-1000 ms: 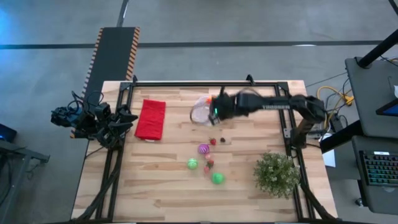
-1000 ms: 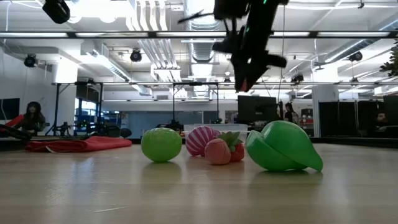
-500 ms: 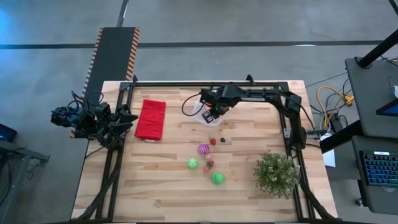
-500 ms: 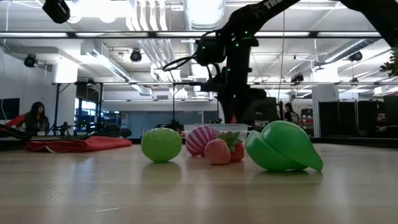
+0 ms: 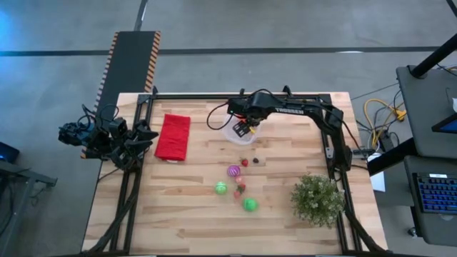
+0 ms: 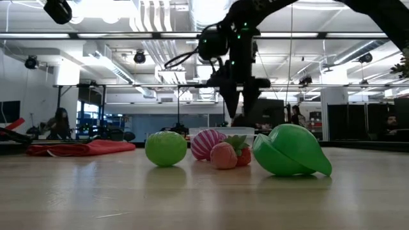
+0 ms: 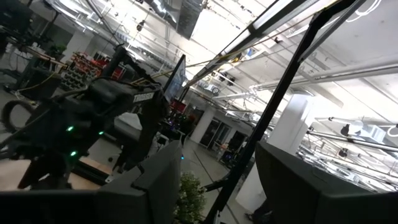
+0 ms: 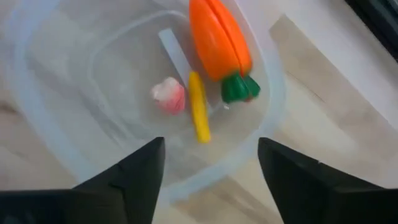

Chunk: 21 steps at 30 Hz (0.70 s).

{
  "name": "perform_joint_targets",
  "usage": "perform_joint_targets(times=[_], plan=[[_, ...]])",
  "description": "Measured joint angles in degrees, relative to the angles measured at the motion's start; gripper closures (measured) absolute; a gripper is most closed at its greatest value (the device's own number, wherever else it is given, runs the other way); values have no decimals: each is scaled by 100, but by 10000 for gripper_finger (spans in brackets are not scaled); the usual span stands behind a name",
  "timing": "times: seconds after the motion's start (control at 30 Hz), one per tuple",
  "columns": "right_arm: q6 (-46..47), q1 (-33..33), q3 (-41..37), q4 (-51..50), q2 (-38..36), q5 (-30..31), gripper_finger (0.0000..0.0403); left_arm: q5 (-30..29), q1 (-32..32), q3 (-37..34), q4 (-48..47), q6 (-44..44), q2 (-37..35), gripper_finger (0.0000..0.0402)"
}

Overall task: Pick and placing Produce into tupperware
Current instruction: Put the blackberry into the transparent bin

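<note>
**Over the tub, jaws apart, nothing in them**

My right gripper (image 5: 244,129) hangs over the tupperware (image 5: 239,131) in the upper middle of the high view. In my wrist view my two fingers (image 8: 130,180) stand well apart at the bottom of the frame, with nothing between them. Below them lies the tub (image 8: 56,149), holding an orange carrot (image 8: 217,40) at the top centre, a thin yellow piece (image 8: 199,115) in the middle and a small pink piece (image 8: 169,96) to its left.

My biggest worry is the tub itself: it looks light, and if I lift away carelessly a finger could catch its rim and tip or drag it, spilling what is inside.

Next is the cluster of loose produce at centre frame of the high view: a purple ball (image 5: 233,170), two green balls (image 5: 221,188) (image 5: 250,204) and small red pieces (image 5: 244,162). The round ones would likely roll off if I nudge them on approach.

The smallest pieces lie close together, so my jaws may pinch two or miss.

My left gripper (image 5: 146,135) waits at the left table edge, beside the red cloth (image 5: 173,136); I cannot tell how its fingers stand.
</note>
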Motion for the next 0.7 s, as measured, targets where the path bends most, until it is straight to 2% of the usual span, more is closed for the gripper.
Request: perform_joint_targets(times=[0.13,0.3,0.53,0.7], plan=[[-239,311,-39,-435,-374,-286,133,-1,1,0,2,0,0,210],[-407,812,-619,-1257,-416,-1096,130,-1,1,0,-2,0,0,210],[87,1411,-1076,-116,-369,-1514,147,-3,-1,0,2,-7,0,210],[220,1455,-1156,83,-131,-1205,158,-4,1,0,20,-48,0,210]])
